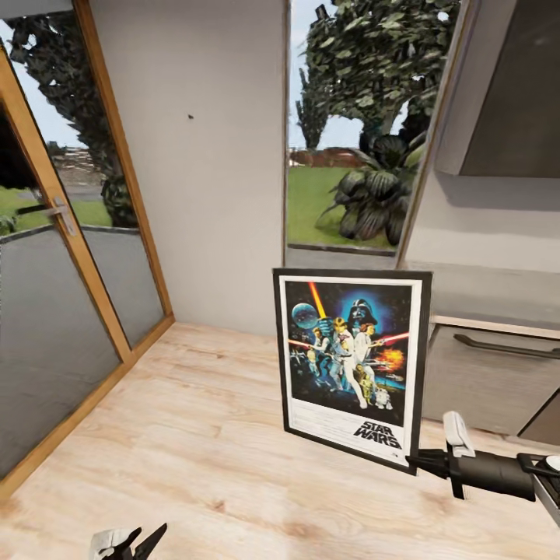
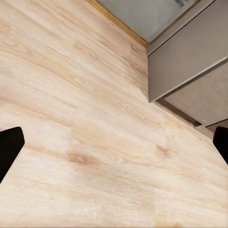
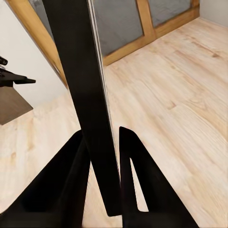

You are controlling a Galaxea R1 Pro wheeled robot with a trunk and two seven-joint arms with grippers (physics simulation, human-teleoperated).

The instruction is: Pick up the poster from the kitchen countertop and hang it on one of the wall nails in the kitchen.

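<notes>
The poster (image 1: 350, 364) is held upright above the pale wooden floor (image 1: 194, 451), its lower corner at about 5 o'clock clamped between the fingers of the right tool (image 1: 416, 460), whose black fingers grip the thin frame edge (image 3: 92, 118). A small nail (image 1: 191, 117) is seen at 11 o'clock on the plain wall (image 1: 210, 155), flanked by a wood-framed glass door (image 1: 70, 257) and a window (image 1: 358, 124). The left tool (image 2: 114, 147) is spread open over the floor, grasping nothing.

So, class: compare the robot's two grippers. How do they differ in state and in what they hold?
The right gripper is shut on the poster, pinching its lower corner; the left gripper is open and holds nothing. The right one carries the poster upright in the air; the left one hangs low over the wooden floor. Both have dark fingers.
</notes>
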